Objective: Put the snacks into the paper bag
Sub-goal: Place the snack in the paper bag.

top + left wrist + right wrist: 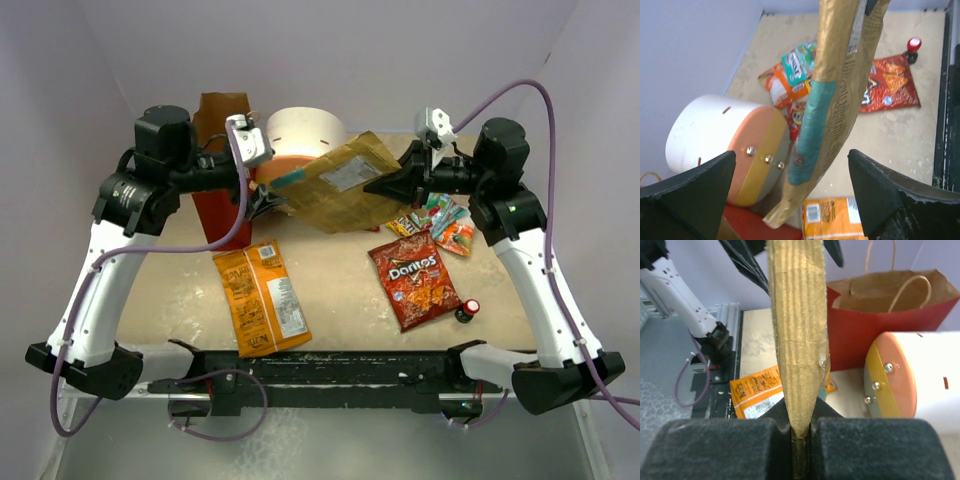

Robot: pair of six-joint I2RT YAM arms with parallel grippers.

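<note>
R claw (800,430) nips tan chip bag (340,185); paper bag (225,108) half-hidden.

Chip bag (345,185) glossy (foil, seemingly); paper bag (855,335) matt.

Round drawer unit (300,128), red-capped bottle (467,310)

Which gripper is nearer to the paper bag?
Left. The left gripper is open close beside the paper bag; the right gripper, shut on the tan chip bag, is farther to the right.
</note>
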